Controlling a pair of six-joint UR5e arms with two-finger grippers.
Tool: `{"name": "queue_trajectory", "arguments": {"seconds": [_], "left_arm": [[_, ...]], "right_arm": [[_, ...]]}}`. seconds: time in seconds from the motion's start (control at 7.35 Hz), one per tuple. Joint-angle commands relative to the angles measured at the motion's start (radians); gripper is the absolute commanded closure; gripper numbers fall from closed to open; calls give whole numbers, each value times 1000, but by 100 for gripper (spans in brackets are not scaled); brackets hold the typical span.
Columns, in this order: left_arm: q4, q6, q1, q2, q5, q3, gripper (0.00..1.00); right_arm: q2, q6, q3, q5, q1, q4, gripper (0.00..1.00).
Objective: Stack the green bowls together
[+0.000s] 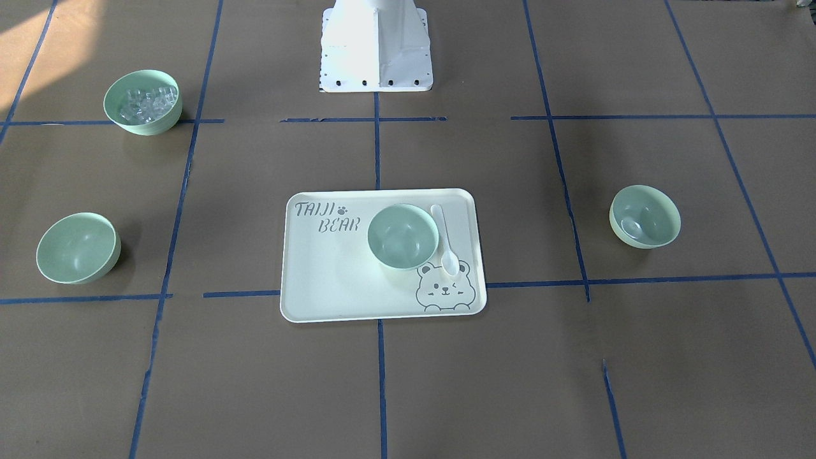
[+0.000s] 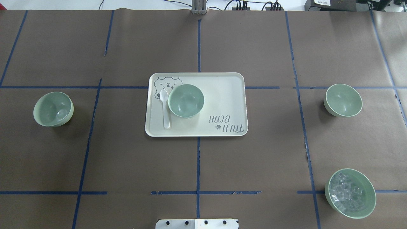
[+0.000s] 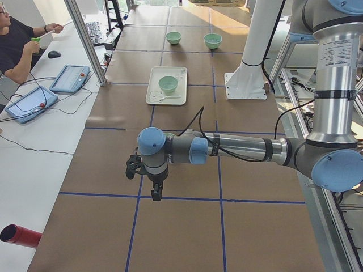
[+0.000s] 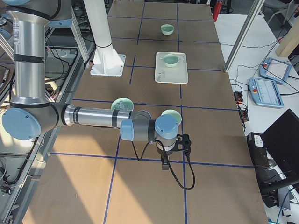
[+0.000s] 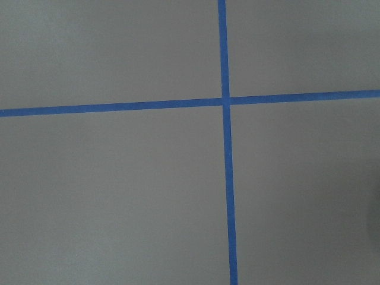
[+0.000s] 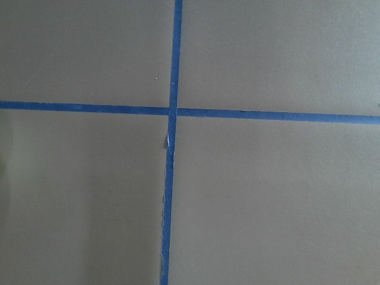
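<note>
Three plain green bowls stand apart and upright. One (image 2: 186, 100) sits on the bear-print tray (image 2: 222, 95) at mid-table, and it also shows in the front view (image 1: 403, 236). One (image 2: 53, 109) stands on the table's left and holds a small clear glint. One (image 2: 343, 100) stands on the right. My left gripper (image 3: 156, 194) shows only in the exterior left view, pointing down over bare table near that end. My right gripper (image 4: 166, 164) shows only in the exterior right view, likewise. I cannot tell whether either is open or shut. Both wrist views show only brown table and blue tape.
A fourth green bowl with clear ice-like cubes (image 2: 350, 193) stands at the near right. A white spoon (image 2: 165, 108) lies on the tray beside the bowl. The robot's white base (image 1: 376, 48) stands at the table's edge. Operators' tablets (image 3: 31, 102) lie on a side bench.
</note>
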Motion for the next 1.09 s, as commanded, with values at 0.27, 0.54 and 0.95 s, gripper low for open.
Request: {"name": "queue_trajectory", "arguments": {"seconds": [0.27,0.54,0.95], "left_arm": [[-7,-14,10,-21,9,-54,0],[-103,-20,52,-23,0,-64,0],[-395,-382,199,18,0,-58,0]], "right_arm": [[6,0,6,5,-1,4,0],[15,0,52,-6,-3,5,0],[20,3,57,5,-9,7,0]]}}
